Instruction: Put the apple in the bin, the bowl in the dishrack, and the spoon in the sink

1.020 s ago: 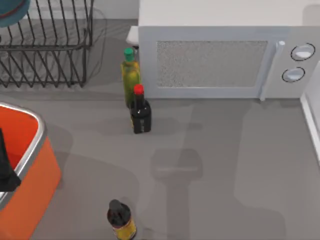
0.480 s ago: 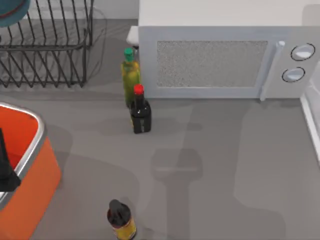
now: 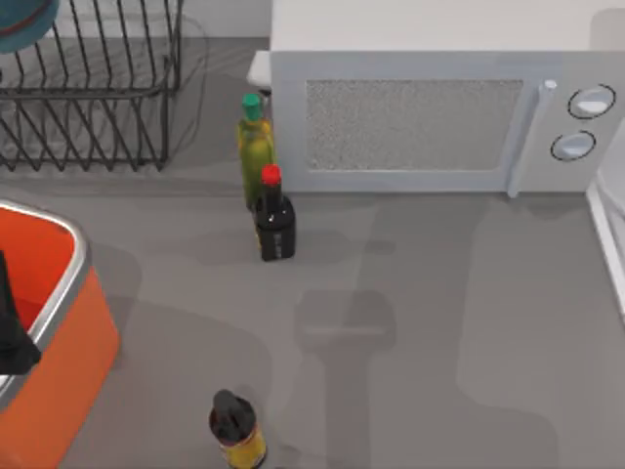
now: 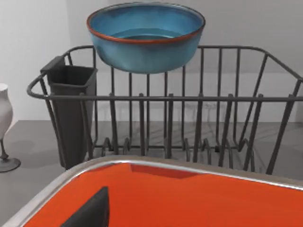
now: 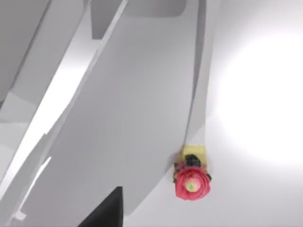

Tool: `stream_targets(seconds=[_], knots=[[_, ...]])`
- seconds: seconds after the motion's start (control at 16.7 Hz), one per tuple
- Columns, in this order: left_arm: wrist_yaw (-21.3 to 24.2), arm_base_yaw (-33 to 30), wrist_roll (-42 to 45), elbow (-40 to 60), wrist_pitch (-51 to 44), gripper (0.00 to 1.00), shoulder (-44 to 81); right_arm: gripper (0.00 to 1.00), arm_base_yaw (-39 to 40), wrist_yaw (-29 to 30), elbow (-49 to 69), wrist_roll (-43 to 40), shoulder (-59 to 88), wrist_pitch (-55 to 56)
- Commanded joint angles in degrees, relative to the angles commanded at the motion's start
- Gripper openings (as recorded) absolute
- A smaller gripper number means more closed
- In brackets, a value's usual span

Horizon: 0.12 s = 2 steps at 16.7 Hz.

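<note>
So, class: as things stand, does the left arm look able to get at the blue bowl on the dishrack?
Probably yes. The left gripper hangs over the bin, and its wrist view looks straight at the bowl perched on top of the dishrack, with nothing between them but the bin's rim.

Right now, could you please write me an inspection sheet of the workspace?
Surface: grey table, shadows on it.
Job's things: bowl sits on top of the dishrack; bin at the table's left.
Clutter: green-capped bottle, red-capped bottle, black-capped bottle, dark holder on the rack, white glass.
Hands: a dark part over the bin, state unclear.
Cables: nothing seen.
Surroundings: microwave at the back.
</note>
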Motion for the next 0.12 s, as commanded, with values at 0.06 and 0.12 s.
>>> stream_targets(seconds=[0.06,0.12], knots=[[0.00,0.00,0.00,0.00,0.00,1.00,0.00,1.00,0.00,0.00,0.00,0.00,0.00,0.00],[0.00,0.00,0.00,0.00,0.00,1.00,0.00,1.00,0.00,0.00,0.00,0.00,0.00,0.00]])
